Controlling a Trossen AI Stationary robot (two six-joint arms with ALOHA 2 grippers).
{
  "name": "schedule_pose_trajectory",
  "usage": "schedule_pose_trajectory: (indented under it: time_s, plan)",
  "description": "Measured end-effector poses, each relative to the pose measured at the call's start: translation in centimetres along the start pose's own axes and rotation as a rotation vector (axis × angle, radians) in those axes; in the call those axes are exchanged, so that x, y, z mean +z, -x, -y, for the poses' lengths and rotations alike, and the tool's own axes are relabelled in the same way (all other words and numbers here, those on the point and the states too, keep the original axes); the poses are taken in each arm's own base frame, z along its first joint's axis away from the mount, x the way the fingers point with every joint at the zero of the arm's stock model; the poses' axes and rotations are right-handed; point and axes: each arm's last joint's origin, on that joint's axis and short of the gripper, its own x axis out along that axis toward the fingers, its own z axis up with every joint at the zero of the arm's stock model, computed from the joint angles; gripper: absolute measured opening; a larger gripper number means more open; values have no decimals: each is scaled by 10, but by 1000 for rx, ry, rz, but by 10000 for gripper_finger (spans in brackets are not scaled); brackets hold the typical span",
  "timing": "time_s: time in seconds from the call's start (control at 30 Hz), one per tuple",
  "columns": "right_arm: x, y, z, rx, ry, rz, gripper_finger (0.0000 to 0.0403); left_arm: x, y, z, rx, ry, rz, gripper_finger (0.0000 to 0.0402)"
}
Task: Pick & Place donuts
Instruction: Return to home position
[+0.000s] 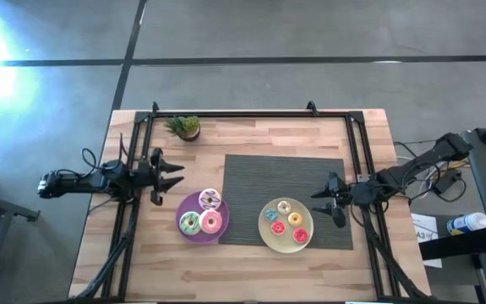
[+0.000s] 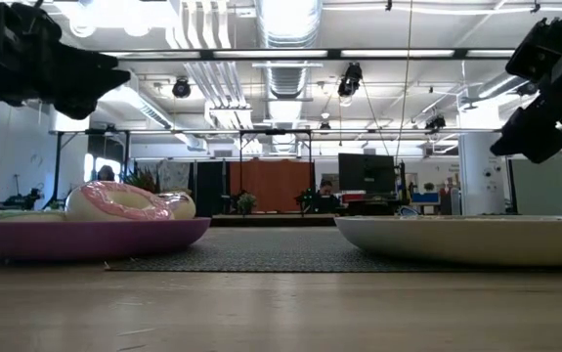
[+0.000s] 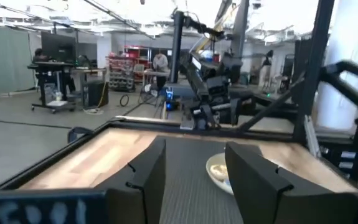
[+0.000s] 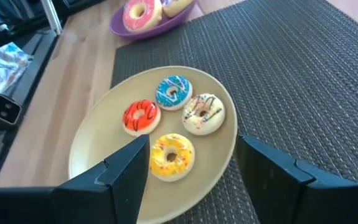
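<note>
On the purple plate [image 2: 85, 238]: three bigger donuts packed close, namely pink donut [image 1: 211, 222], greenish donut [image 1: 190, 223], pale donut [image 1: 210, 199]
On the yellow plate [image 4: 98, 155]: five small ones bunched mid-plate, namely two red donuts [image 4: 141, 116], blue donut [image 4: 173, 91], cream donut [image 4: 203, 113], yellow-orange donut [image 4: 171, 155]
Loose on the table [image 1: 141, 270]: no donut anywhere, so sorting looks done imo
Left end effector [image 1: 177, 175]: just beside the purple plate on the plant [image 1: 183, 127] side, raised above plate height; fingers partly open, nothing held
Right end effector [image 1: 327, 205]: just beside the yellow plate on its outer side, also raised; fingers partly open, empty
Key relation: plates inward and below, purple nearer the left, yellow nearer the right; probably just needs a lift and a pull back out sideways
Donut shape: round rings, no long axis to fuss over
Arm pose: both stretched in from the table's sides; left pointing level across, right tipped down at its plate
</note>
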Motion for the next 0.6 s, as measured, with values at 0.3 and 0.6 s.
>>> schedule_pose_trajectory:
  time_s: [0.3,0.6]
  plan:
    - [-1,0,1,-2,1,-2,228,-4,-2,0,7,45,-46,140]
    - [-1,0,1,-2,1,-2,228,-5,-3,0,8,45,-50,140]
